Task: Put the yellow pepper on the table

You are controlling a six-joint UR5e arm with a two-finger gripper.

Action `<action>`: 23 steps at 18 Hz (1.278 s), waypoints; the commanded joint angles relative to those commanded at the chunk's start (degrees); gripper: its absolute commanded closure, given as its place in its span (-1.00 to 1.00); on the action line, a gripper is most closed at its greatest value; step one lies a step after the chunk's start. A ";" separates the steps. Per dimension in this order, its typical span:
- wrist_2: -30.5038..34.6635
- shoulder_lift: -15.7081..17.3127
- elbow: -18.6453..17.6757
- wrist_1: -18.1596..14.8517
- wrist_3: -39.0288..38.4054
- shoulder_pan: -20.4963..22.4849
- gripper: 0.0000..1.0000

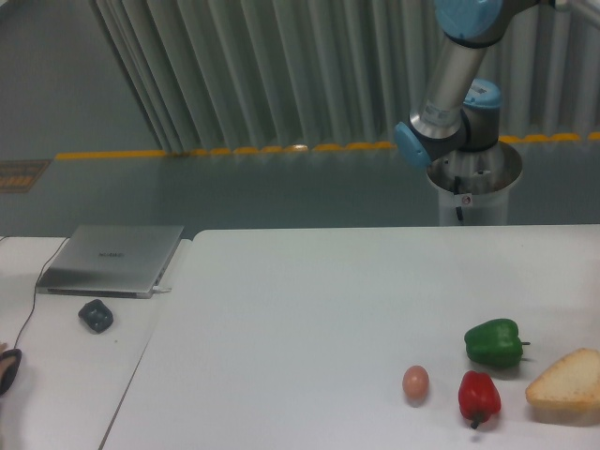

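The yellow pepper is out of view in the camera view. The large white table (309, 309) fills the lower right of the frame. Only the robot arm's base and elbow joints (450, 122) show, at the upper right behind the table; the arm runs out of the top of the frame. The gripper itself is out of view.
On the table's right front lie a green pepper (494, 342), a red pepper (479, 397), a brown egg (415, 382) and a piece of bread (565, 386). On the smaller desk at the left sit a closed laptop (112, 259), a dark small object (96, 315) and a mouse (7, 367).
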 joint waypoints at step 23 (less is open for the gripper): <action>-1.41 1.40 -9.03 1.73 -19.70 -13.98 0.55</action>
